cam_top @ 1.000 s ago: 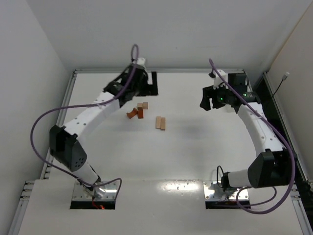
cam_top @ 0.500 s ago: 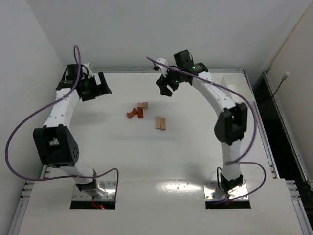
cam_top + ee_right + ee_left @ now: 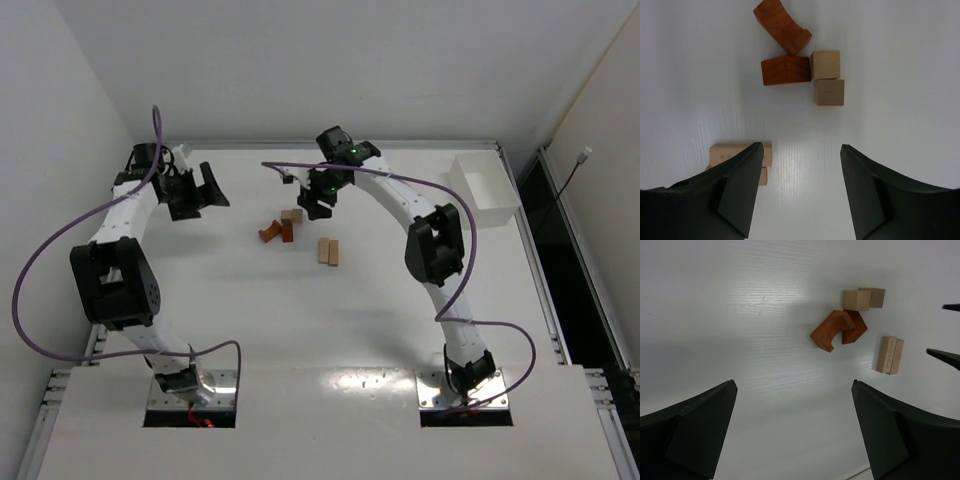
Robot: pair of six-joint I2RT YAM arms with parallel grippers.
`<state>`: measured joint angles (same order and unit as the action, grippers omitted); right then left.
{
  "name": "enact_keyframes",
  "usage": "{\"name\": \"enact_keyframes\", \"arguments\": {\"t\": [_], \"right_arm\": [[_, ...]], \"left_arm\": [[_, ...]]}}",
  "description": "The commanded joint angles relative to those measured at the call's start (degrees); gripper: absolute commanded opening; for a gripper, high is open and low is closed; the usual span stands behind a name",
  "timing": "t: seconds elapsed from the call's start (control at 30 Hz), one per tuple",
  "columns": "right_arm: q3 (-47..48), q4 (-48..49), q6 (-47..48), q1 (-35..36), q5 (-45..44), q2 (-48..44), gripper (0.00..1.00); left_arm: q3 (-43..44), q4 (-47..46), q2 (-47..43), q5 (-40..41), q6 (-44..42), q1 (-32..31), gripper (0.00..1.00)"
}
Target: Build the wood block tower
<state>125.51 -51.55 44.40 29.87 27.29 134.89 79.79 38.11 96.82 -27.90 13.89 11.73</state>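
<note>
The left gripper (image 3: 203, 190) is wide open and holds nothing. It hangs over the table (image 3: 400, 300), well off to the left of the blocks (image 3: 287, 232). The right gripper (image 3: 801, 150) is only part open, with nothing in it. It is near the blocks but not touching them. The blocks lie loose on the table, none stacked. Two brown pieces (image 3: 785, 70) touch each other. Two pale cubes (image 3: 825, 65) sit right beside them. Two pale planks (image 3: 887, 355) lie side by side, a little apart from the rest.

White table (image 3: 380, 320), plain wht walls (image 3: 330, 60), soft glare.
</note>
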Motion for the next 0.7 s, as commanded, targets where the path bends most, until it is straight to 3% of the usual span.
{"name": "enact_keyframes", "arguments": {"t": [0.0,0.07,0.17,0.27,0.3,0.47,0.67], "right_arm": [[4.29,1.72,-1.49,0.28,0.92,1.95,0.6],[4.83,3.55,-7.72,0.28,-1.61,2.48,0.62],[3.69,6.02,-24.47,-1.47,-2.42,1.79,0.66],[-4.2,10.49,-32.96,-3.76,-6.61,-2.16,0.66],[-8.31,11.2,-33.59,-4.72,-9.33,-6.53,0.66],[-16.51,11.82,-37.63,-11.13,-12.87,-16.22,0.66],[-26.71,11.82,-37.63,-19.4,-11.56,-26.42,0.66]], "left_arm": [[1.42,0.04,0.92,-0.77,-1.15,0.49,0.99],[1.42,-0.84,0.92,5.37,2.26,-1.78,0.99],[2.56,-1.45,0.92,17.32,6.93,-8.89,0.99],[3.7,-2.78,0.74,26.47,10.52,-17.85,0.99],[5.45,-2.78,2.48,30.15,11.15,-22.14,0.99],[11.6,-0.94,10.38,40.19,15.72,-31.82,0.99],[20.66,1.97,19.01,43.37,19.77,-37.04,0.99]]}}
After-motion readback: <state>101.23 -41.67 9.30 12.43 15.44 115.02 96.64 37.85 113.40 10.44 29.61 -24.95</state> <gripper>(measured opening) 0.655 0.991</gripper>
